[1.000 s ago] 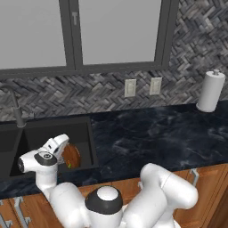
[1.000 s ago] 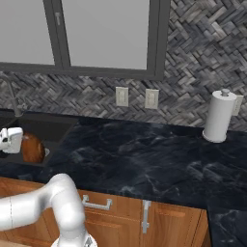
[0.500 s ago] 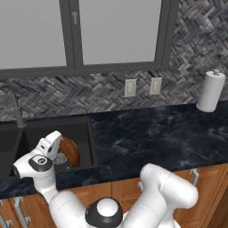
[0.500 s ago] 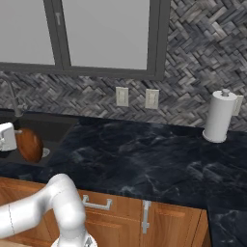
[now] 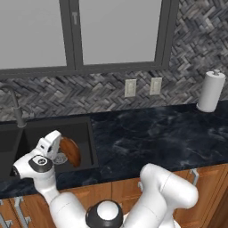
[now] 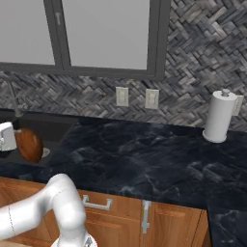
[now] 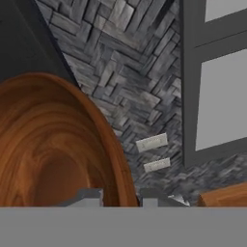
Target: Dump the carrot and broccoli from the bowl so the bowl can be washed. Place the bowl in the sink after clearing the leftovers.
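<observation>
Our gripper (image 5: 62, 147) hangs over the sink (image 5: 84, 133), clamped on the rim of the bowl (image 5: 71, 151), with one fingertip (image 7: 89, 195) inside the rim and the other outside it. We hold the bowl tipped on edge, its reddish-brown inside (image 7: 43, 149) turned toward the hand; from the right base camera we see its rounded back (image 6: 30, 144) beside the white hand (image 6: 6, 136). Below the gripper we can make out the round silver drain (image 5: 60, 158) on the black basin floor, partly behind the bowl. We cannot tell where the carrot and broccoli lie.

Left of the gripper and further back, the dark curved faucet (image 5: 13, 104) rises at the sink's rear edge. To the gripper's right the black marbled countertop (image 5: 160, 133) runs wide, well apart from us, with a paper towel roll (image 5: 210, 91) upright at its far right end. Behind all this we see a grey herringbone tile wall (image 6: 193, 72) with two pale outlets (image 5: 142, 87), and above it a dark-framed window (image 5: 75, 35). Under the counter run wooden cabinet fronts (image 6: 159, 222) with metal handles (image 6: 96, 203).
</observation>
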{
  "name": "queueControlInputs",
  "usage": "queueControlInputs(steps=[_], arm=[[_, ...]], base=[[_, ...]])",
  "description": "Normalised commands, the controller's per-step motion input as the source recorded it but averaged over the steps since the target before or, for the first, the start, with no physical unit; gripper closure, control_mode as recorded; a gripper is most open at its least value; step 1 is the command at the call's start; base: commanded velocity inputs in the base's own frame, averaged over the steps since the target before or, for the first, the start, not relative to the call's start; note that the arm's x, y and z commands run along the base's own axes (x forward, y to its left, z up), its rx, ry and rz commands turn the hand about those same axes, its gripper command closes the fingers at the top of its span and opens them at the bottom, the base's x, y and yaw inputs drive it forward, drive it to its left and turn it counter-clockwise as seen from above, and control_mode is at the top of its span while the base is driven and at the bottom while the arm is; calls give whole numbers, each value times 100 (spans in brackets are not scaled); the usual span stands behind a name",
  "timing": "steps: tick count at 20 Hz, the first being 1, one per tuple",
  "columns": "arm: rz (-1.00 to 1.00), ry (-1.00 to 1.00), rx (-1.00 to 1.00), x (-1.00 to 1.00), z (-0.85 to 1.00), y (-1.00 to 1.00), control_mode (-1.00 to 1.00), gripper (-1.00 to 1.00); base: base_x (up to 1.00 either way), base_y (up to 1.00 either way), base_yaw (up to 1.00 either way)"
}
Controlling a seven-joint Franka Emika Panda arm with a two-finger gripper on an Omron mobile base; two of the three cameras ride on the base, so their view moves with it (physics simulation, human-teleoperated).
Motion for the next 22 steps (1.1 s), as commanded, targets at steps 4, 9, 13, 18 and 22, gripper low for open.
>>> queueControlInputs(steps=[4, 9, 13, 18, 22], arm=[[0, -11, 39, -12, 16, -84, -100, 100], [-2, -30, 53, -37, 29, -95, -100, 100], [-6, -23, 42, -9, 61, -72, -100, 100], [-10, -12, 43, -19, 67, -85, -100, 100], [-8, 0, 52, -23, 75, -99, -100, 100]], base=[[0, 0, 0], [0, 0, 0], [0, 0, 0], [0, 0, 0], [0, 0, 0]])
